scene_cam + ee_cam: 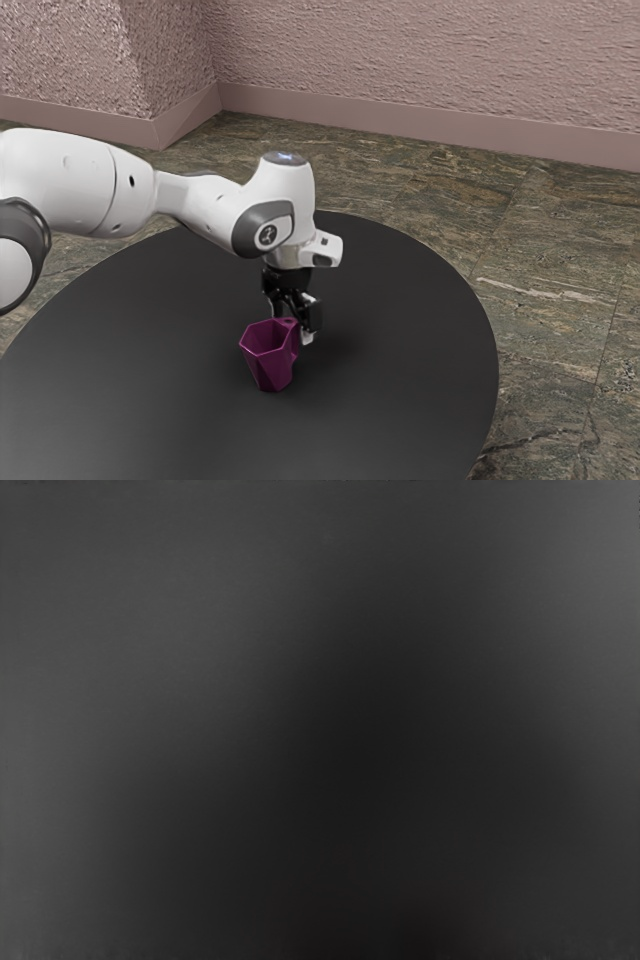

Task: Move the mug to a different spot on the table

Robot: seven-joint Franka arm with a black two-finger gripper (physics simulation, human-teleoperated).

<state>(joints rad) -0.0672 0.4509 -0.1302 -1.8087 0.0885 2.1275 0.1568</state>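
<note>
Mug [268, 355], purple and faceted, stands upright on the round black table [400, 330] in your exterior view. The gripper [300, 325] is down at its rim, toward the exterior view's right; you cannot tell whether it grips. Your wrist view gives a dark grey blur [320, 720].

The arm [150, 195] reaches from the exterior view's left, wrist [275, 228] bent (sharply), hand [303, 333] pointing straight down.

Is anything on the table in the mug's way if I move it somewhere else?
Nothing visible. The mug stands on the round black table with the claw at its rim; no other thing shows on the tabletop around it.
</note>
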